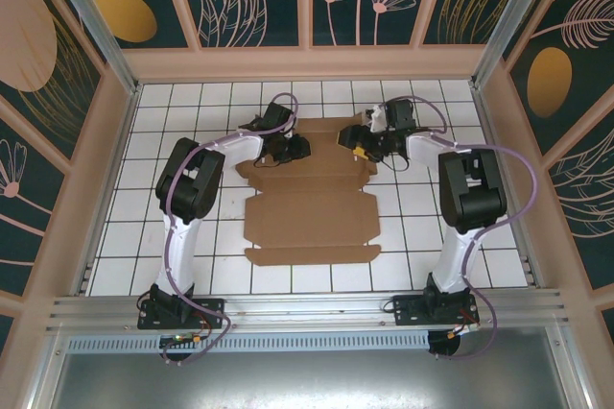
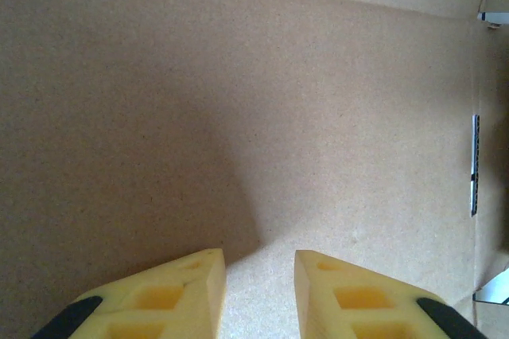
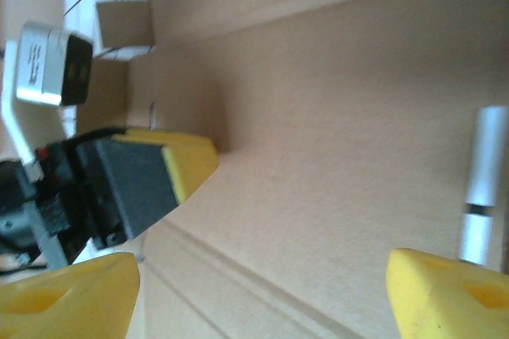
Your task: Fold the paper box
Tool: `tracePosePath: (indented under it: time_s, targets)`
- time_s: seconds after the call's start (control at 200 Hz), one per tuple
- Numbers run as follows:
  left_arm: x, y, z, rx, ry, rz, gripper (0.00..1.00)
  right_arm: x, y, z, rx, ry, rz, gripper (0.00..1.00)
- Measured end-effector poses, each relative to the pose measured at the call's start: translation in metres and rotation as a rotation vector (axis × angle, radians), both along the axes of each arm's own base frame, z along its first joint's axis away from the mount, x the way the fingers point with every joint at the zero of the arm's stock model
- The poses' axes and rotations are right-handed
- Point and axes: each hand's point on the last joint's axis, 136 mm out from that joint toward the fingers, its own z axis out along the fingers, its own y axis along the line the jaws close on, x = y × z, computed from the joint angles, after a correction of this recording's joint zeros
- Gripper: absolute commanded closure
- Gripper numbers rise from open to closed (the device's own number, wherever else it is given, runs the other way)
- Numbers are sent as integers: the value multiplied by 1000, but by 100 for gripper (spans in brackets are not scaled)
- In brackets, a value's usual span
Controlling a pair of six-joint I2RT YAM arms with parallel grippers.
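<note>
Where room lies open: the white-tiled table [image 1: 192, 265] shows broad bare bands at the left and right of the frame. A narrower strip runs along the bottom, just above the metal rail [image 1: 307, 305], and a thin band lies at the top.
Enclosure edges: wooden side walls [image 1: 107, 188] bound the tiles on the left and right, and a back wall bounds them at the top. Both elbows stand apart from the walls.
Paper box [image 1: 309, 222]: a brown die-cut sheet at mid-frame. Its lower flaps lie flat on the tiles. Its upper end, between the two grippers, looks raised, but how steeply cannot be told.
Left arm [image 1: 187, 183]: rises from its base at lower left, bulks at mid-left, then bends right toward upper centre.
Right arm [image 1: 470, 188]: mirrors it from lower right, with the forearm turned left toward upper centre.
Right gripper [image 1: 362, 147]: at the sheet's upper right. Its jaws are spread wide, with the fingertips [image 3: 71, 295] at opposite bottom corners of its wrist view. Cardboard lies beyond them and nothing is clamped.
Left gripper [image 1: 293, 149]: at the sheet's upper left, near the other gripper but apart from it. Its yellow fingertips [image 2: 187, 283] have only a narrow gap between them, and nothing sits in it. Whether the tips touch the board cannot be told.
Slot [image 2: 475, 164]: a thin cut in the cardboard at the right edge of the left wrist view.
</note>
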Motion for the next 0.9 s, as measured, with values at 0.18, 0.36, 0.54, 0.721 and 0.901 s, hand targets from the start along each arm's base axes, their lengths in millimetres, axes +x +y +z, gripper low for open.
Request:
tracePosePath:
  time_s: [0.18, 0.36, 0.54, 0.721, 0.901]
  targets:
    - [0, 0, -1, -3, 2, 0, 70, 26, -52, 22, -157, -114, -177, 14]
    - [0, 0, -1, -7, 3, -3, 70, 35, -76, -8, -332, -74, -226, 15]
    - [0, 0, -1, -7, 3, -2, 70, 22, -79, -45, -485, -3, -192, 23]
    - [1, 0, -1, -9, 4, -2, 70, 34, -80, -59, -516, 16, -172, 46]
    - [1, 1, -1, -9, 4, -1, 70, 31, -67, -58, -453, 21, -123, 78]
